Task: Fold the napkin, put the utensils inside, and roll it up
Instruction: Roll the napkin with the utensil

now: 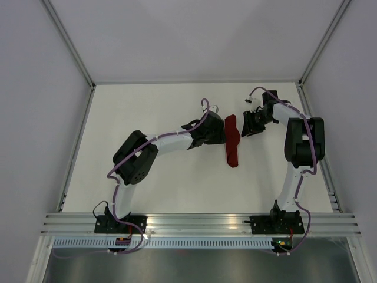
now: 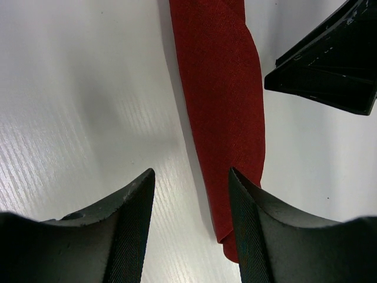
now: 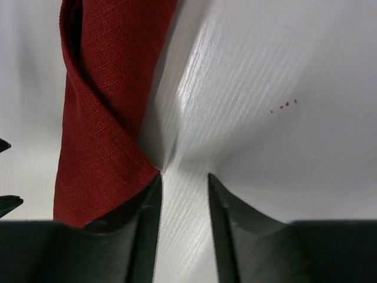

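Note:
The dark red napkin (image 1: 232, 139) lies rolled into a narrow bundle on the white table, between my two grippers. In the left wrist view the roll (image 2: 227, 100) runs up from beside my right finger; my left gripper (image 2: 191, 177) is open, with bare table between its fingers. In the right wrist view the roll (image 3: 106, 112) lies just left of my left finger, touching it; my right gripper (image 3: 184, 180) is open on bare table. In the top view the left gripper (image 1: 220, 133) is at the roll's left side and the right gripper (image 1: 245, 126) at its right. The utensil is hidden.
The white table (image 1: 177, 183) is bounded by an aluminium frame (image 1: 200, 223) at the near edge and pale walls on the other sides. The right gripper's black finger (image 2: 330, 71) shows at the upper right of the left wrist view.

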Motion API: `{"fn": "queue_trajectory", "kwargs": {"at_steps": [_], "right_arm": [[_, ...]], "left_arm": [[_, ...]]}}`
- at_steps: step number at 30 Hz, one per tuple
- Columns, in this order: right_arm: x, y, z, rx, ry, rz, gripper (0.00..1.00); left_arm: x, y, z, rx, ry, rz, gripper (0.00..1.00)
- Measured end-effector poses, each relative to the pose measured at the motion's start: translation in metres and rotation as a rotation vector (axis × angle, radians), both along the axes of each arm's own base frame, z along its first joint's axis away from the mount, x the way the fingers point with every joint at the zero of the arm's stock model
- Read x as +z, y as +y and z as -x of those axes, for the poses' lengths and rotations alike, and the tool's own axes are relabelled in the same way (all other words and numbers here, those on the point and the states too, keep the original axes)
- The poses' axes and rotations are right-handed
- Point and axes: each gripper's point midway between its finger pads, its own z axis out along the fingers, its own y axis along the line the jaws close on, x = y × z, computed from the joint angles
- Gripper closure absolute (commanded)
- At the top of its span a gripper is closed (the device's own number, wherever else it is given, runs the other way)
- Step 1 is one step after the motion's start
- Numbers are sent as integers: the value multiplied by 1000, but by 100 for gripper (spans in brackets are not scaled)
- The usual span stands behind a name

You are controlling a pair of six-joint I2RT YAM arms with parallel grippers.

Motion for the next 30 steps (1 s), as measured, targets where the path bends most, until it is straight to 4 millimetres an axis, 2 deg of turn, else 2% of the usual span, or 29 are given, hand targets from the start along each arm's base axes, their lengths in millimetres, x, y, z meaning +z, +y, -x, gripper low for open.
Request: {"fn": "queue_trajectory", "kwargs": {"at_steps": [7, 12, 16, 20, 24, 30], "right_arm": [[4, -4, -13, -7, -40, 23, 49], [16, -6, -53, -1, -120, 29, 49], [5, -5, -72, 16, -126, 21, 49], [2, -3, -73, 37, -124, 4, 50], [1, 4, -68, 64, -122, -12, 50], [-1, 25, -46, 131, -113, -18, 51]], "left_arm": [[0, 0, 0, -1, 1, 0, 43], [0, 0, 0, -2, 1, 1, 43], [-1, -1, 1, -4, 3, 0, 44], [-5, -2, 7, -12, 7, -8, 44], [-11, -7, 22, -36, 0, -41, 44], [-10, -23, 52, -90, -29, -77, 44]]}}
